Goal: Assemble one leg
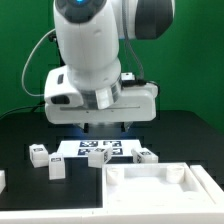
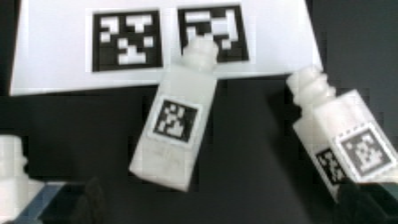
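In the wrist view a white leg [image 2: 178,118] with a black-and-white tag lies on the black table, its narrow end over the edge of the marker board [image 2: 54,55]. A second leg [image 2: 338,130] lies beside it and a third [image 2: 13,165] shows at the frame's edge. My gripper [image 2: 217,206] hangs above the table close to the middle leg, touching nothing; its jaws stand wide apart and empty, mostly in shadow. In the exterior view the gripper [image 1: 98,124] hangs over the marker board [image 1: 100,150], with legs on the exterior view's left [image 1: 38,153] [image 1: 57,167] and right [image 1: 147,157].
A large flat white tray-like panel [image 1: 160,186] with raised rims lies at the front on the exterior view's right. A small white part [image 1: 2,181] shows at the exterior view's left edge. A green backdrop stands behind the table.
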